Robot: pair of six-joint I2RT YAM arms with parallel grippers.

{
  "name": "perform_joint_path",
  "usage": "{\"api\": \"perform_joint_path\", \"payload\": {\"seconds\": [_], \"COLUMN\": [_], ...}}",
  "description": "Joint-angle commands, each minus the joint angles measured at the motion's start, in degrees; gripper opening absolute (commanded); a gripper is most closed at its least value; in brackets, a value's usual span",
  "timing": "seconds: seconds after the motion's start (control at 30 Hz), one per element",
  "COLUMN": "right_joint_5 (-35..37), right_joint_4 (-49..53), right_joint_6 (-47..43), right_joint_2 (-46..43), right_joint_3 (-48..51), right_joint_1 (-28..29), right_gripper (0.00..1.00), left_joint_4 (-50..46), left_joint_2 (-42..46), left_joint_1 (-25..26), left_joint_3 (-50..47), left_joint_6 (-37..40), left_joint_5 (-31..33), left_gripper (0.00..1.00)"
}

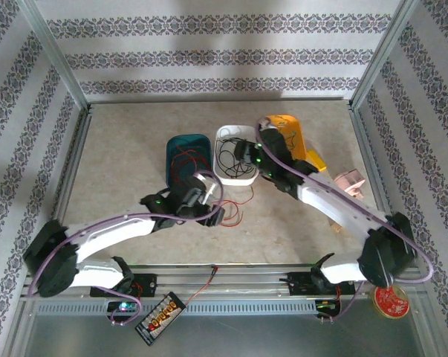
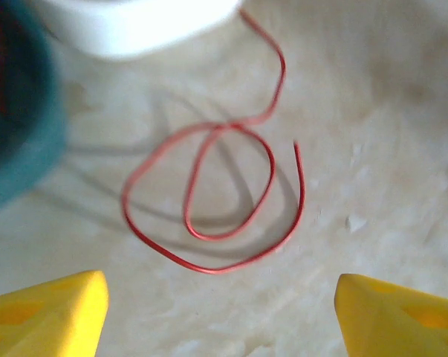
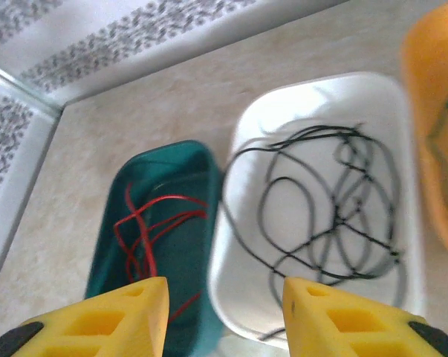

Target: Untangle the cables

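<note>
Here left gripper gapes over loose red cable; right gripper, released, overhangs white tray rim.

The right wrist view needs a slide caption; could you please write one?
Open right gripper over a white tray of black cables, beside a teal tray holding red cables.

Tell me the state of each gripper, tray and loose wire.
Left gripper, open, empty.
Right gripper, open, empty.
Red wire, looped loose on the table.
Teal tray, holding red wires.
White tray, holding coiled black wires.
Orange tray, contents blurred.
</note>
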State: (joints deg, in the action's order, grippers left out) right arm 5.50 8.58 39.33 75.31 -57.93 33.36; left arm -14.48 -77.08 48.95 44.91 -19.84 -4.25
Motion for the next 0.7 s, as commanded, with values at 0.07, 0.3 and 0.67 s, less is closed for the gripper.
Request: {"api": "perform_joint_path", "payload": {"seconds": [0.07, 0.3, 0.67], "right_joint_5": [1.9, -0.5, -1.3], "right_joint_4": [1.9, 2.2, 2.3], "right_joint_6": [2.0, 2.2, 1.4], "right_joint_2": [-10.1, -16.1, -16.6], "right_joint_3": [8.6, 12.9, 12.0], "right_joint_1": [-3.7, -7.5, -7.8], "right_gripper": [0.44, 0.43, 0.43], "left_joint_4": [1.6, 0.0, -7.0], "left_joint_2": [-8.8, -17.3, -28.2], "left_joint_1": [3.6, 3.7, 3.8], "left_joint_3": [3.5, 7.8, 15.2], "left_joint_6": [1.8, -3.5, -8.1], "left_joint_5": [11.0, 22.3, 23.4], "left_gripper": [0.78, 0.77, 0.56]}}
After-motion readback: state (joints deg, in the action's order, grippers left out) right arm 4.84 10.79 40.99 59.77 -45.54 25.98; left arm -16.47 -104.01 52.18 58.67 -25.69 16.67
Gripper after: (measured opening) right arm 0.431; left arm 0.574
